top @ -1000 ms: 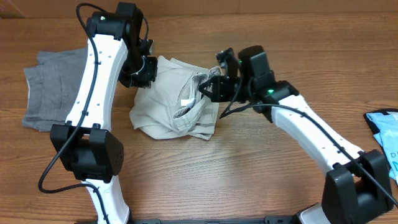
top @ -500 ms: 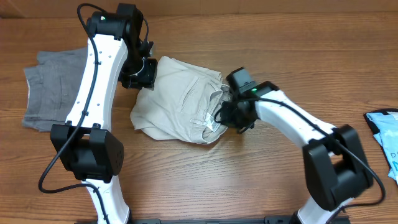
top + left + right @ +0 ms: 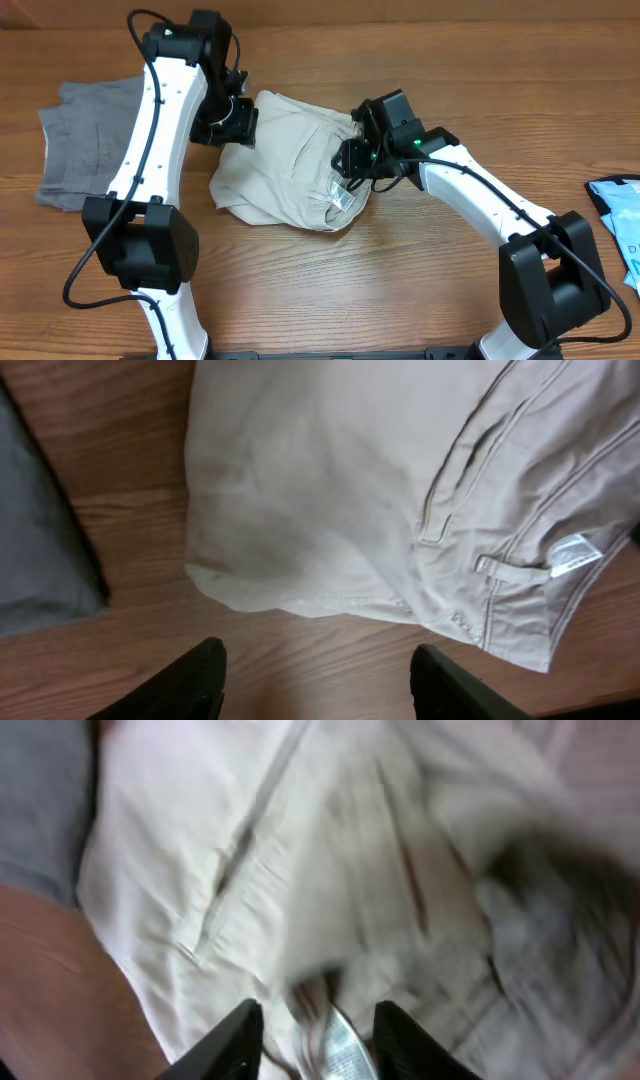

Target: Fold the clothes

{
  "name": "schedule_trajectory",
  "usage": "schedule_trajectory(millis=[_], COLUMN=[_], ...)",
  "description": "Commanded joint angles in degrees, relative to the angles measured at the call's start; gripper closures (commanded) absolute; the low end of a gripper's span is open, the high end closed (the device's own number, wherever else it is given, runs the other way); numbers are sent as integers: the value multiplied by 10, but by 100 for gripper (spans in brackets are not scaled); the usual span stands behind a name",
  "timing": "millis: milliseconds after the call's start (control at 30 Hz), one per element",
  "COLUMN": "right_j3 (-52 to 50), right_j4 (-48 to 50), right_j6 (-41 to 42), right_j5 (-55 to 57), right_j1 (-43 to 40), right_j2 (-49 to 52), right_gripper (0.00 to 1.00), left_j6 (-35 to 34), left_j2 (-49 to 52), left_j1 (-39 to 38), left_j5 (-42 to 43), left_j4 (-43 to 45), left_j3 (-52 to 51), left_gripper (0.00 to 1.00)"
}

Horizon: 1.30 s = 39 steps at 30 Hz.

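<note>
The clothes, a pair of pale beige shorts (image 3: pixel 285 160), lie bunched and folded over on the wooden table. My left gripper (image 3: pixel 228 126) hovers at their upper-left edge. In the left wrist view it (image 3: pixel 320 678) is open over bare wood, with the shorts (image 3: pixel 330 490) just ahead and nothing between its fingers. My right gripper (image 3: pixel 352 160) is over the shorts' right side. In the blurred right wrist view it (image 3: pixel 318 1038) is open, with beige fabric (image 3: pixel 330 870) and a white label (image 3: pixel 347 1045) lying below the gap.
Darker grey shorts (image 3: pixel 85 140) lie flat at the far left, close to the left arm, and show at the left edge of the left wrist view (image 3: pixel 40 550). A light-blue printed item (image 3: pixel 618 225) sits at the right table edge.
The left gripper has opened. The right one brought the raised edge of the shorts down and over and is now opening to let go; the shorts now lie more compactly.
</note>
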Motion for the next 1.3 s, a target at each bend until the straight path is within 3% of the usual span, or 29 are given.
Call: schedule_trajectory(millis=[0,100,133,200,567,800,967,1033,1067,1133,1267], right_j3=[12,12,12,12,13,12,12,12,12,13,13], right_j4=[33,56,61,64,60,30,-2,-9,-17,-35,-109], right_j6=[9,33,34,45,51,50,70,67,67,66,54], right_j5=[10,25,29,57,71,73,204,236,246,230,126], right_j1=[3,3,3,-1,-117,-142,-144,-151,-158,-172,-198], right_j2=[-11,-10,-9,-9,-47,-38,-20,-19,-19,-25,-41], right_gripper=[56,58,67,96,96,96,96,83,72,70,67], left_j6=[11,11,11,11,11,11,12,22,22,22,31], left_j2=[-2,-2,-2,-2,-2,-2,-2,-2,-2,-4,-12], left_j1=[3,3,3,3,3,3,4,4,5,7,11], left_j5=[-2,-1,-2,-2,-19,-19,-19,-18,-17,-11,14], left_j4=[14,44,55,84,211,284,276,266,261,249,222], left_j3=[-41,-89,-108,-147,-288,-347,-360,-356,-352,-342,-311], left_gripper=[38,38,39,39,33,43,44,35,30,25,25])
